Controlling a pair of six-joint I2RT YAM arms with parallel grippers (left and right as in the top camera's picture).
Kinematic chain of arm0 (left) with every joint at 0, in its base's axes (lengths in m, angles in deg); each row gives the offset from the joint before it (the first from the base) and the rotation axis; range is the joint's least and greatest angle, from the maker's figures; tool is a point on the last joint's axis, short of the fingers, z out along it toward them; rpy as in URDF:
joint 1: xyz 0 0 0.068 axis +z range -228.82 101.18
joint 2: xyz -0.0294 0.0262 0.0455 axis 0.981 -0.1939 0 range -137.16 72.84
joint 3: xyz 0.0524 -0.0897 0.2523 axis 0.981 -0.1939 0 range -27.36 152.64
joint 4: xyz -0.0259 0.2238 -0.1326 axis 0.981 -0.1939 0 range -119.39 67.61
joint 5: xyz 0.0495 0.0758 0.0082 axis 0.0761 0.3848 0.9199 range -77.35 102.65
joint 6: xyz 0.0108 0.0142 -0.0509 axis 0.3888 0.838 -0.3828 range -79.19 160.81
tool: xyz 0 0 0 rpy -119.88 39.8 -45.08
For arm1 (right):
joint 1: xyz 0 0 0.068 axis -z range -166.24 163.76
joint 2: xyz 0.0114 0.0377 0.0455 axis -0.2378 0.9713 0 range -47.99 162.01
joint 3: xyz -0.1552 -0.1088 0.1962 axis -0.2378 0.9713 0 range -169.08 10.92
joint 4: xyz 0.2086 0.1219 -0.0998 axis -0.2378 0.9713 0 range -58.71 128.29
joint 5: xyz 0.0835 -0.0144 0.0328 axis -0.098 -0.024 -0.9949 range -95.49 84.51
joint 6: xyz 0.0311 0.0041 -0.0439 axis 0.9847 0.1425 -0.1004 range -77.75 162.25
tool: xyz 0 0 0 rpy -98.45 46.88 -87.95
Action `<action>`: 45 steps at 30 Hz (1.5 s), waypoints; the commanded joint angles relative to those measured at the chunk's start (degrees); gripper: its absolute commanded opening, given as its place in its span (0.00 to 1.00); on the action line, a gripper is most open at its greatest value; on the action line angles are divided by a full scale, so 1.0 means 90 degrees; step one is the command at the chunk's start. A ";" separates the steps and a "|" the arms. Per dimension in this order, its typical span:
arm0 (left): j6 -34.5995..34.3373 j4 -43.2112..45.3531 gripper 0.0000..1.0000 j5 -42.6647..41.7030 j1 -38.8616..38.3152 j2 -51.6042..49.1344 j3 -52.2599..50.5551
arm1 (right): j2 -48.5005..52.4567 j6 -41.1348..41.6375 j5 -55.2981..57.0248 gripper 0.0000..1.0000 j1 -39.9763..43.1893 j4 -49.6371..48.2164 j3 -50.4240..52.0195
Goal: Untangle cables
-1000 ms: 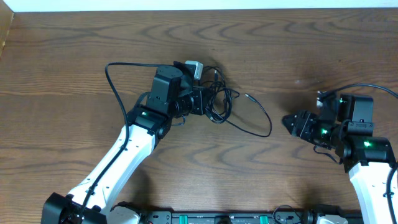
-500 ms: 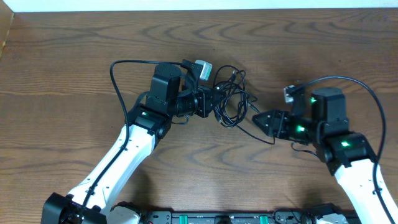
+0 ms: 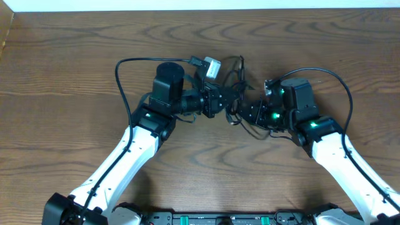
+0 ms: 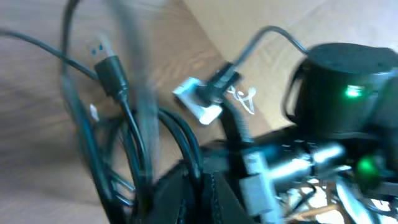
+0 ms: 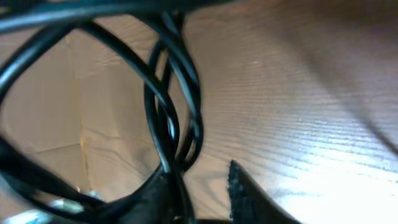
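Spanning the gap between both pincers over mid-table (image 3: 75, 50), cables (image 3: 236, 90) sit knotted; left gripper (image 3: 215, 100) clamps several strands; right gripper (image 3: 247, 111) straddles one loop, jaws narrow, grip cannot be told; risk: opposed pulling cinches the knot or strains a plug.

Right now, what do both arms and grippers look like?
Same build: the left arm and right arm have white links, black joint housings and glowing green lights near the wrists. The left gripper and right gripper are black, with two fingers each. A thin black wire loops off each arm.
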 commanded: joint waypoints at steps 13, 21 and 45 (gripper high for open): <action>-0.1355 0.1892 0.08 -0.1610 -0.0051 0.0119 0.0012 | 0.0272 -0.0257 0.2186 0.01 0.0000 0.0702 0.0019; -0.0777 0.1790 0.08 -0.1428 -0.0051 0.0117 0.0012 | -0.0602 -0.0872 0.1659 0.20 0.0398 0.1217 0.0019; -0.0969 0.1744 0.08 -0.1061 -0.0051 0.0104 0.0010 | -0.1389 -0.0692 0.0393 0.32 -0.0345 -0.0296 0.0019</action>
